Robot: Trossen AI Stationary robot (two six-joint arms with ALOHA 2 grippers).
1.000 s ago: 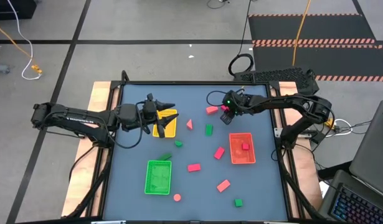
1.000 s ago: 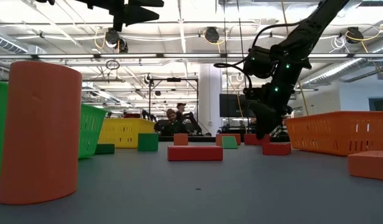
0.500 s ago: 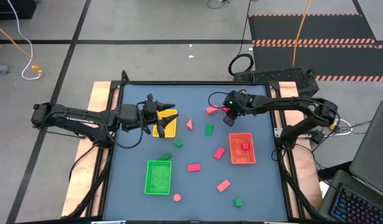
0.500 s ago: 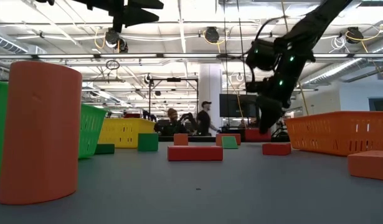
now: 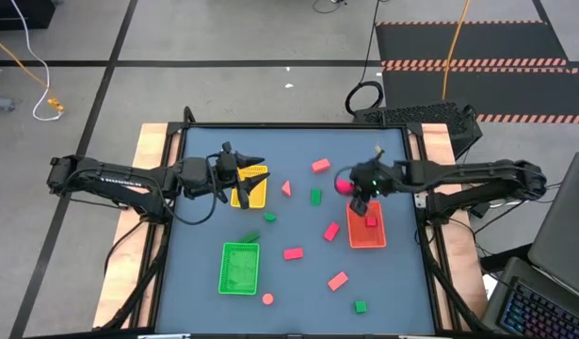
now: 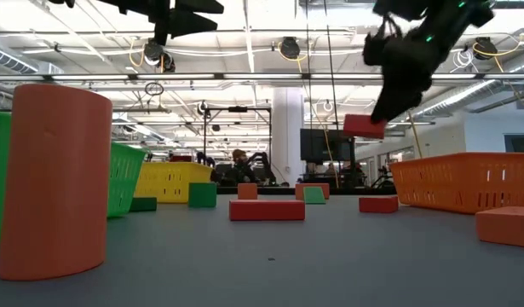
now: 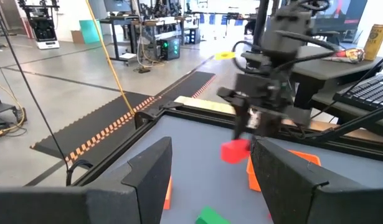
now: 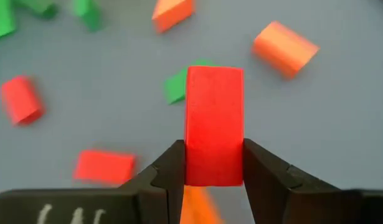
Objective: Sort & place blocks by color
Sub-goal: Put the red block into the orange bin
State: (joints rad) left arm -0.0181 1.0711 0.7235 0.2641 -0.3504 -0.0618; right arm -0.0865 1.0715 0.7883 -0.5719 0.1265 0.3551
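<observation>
Right gripper (image 5: 349,185): clamped on 1 red block (image 8: 214,124), fingers (image 8: 172,171) pressing its 2 long sides; held in the air, clear of the table (image 5: 298,282), just beside the far-left corner of the red tray (image 5: 365,240). In the low view the block (image 6: 364,126) hangs well above the tabletop.

Red tray: holds 1 red block (image 5: 371,222).

Left gripper (image 5: 254,176): fingers spread apart, holding nothing, over the yellow tray (image 5: 258,195).

Loose blocks on the table:
- 1 pink block (image 5: 320,166) at the far side
- 1 pink triangle (image 5: 287,188)
- 1 green block (image 5: 315,197) beside it
- 1 salmon block (image 5: 330,231) left of the red tray
- 1 red block (image 5: 293,253) mid-table
- 1 salmon block (image 5: 338,280)
- 1 round pink block (image 5: 268,299)
- 1 green cube (image 5: 361,306)
- 1 green block (image 5: 269,217)

Green tray (image 5: 240,267): near-left area; contents cannot be told.
</observation>
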